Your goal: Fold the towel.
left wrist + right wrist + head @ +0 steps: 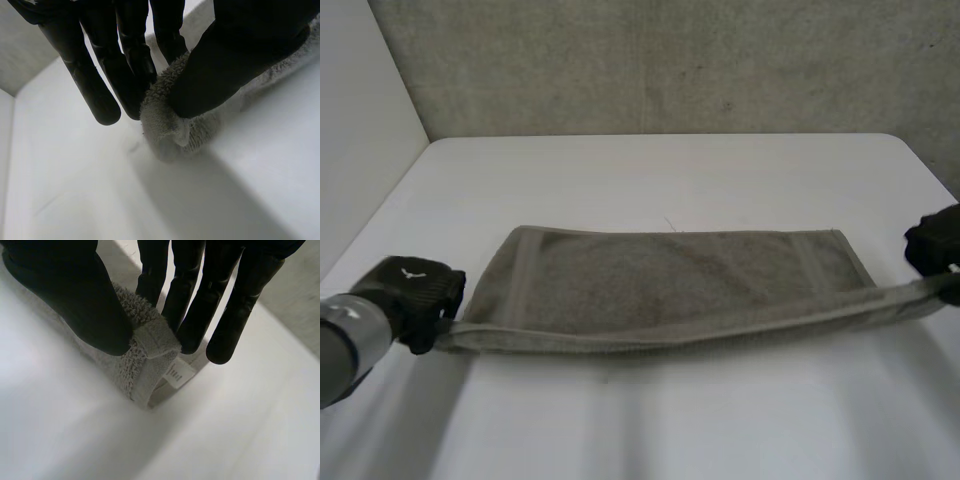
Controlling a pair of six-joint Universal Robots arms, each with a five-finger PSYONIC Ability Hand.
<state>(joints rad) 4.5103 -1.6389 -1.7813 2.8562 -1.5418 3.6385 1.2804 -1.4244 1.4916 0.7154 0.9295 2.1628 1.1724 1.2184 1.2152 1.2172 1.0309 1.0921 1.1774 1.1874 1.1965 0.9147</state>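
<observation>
The grey towel is strung out between the two hands, with its near edge held up off the white surface and drawn taut, while the far part lies flat. One end corner is pinched by the left hand, thumb pressed against straight fingers, and the very tip of that corner sticks out past the thumb. The opposite end corner is clamped the same way by the right hand, which is partly cut off in the head view. Just below the right hand's fingertips a small white label is seen hanging from the hem, but the print on it can't be made out.
</observation>
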